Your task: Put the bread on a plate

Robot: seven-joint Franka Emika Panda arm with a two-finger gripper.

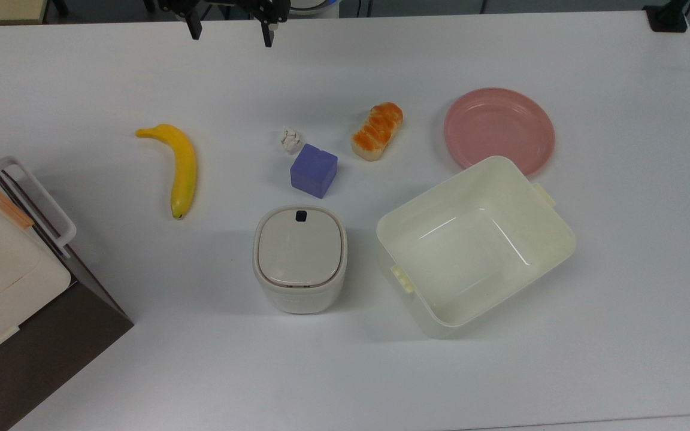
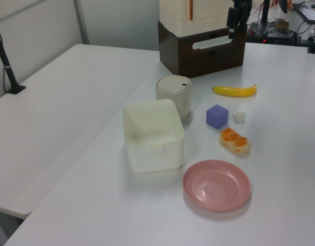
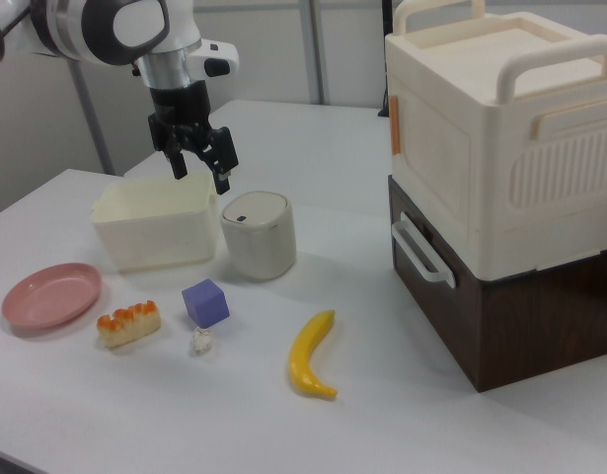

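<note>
Hovering open and empty, our pincer (image 1: 231, 27) has the bread (image 1: 377, 131) at four o'clock in the top view, its long axis running one-to-seven.

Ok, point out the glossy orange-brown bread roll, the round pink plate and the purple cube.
Glossy orange-brown bread roll (image 1: 377, 131), top view, ridged top.
Round pink plate (image 1: 518, 99), top view, raised far rim.
Purple cube (image 1: 314, 170), top view, top face.

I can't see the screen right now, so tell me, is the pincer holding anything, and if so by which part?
Nothing is held. The pincer hangs open and empty above the table, and the bread lies untouched beside the plate.
</note>
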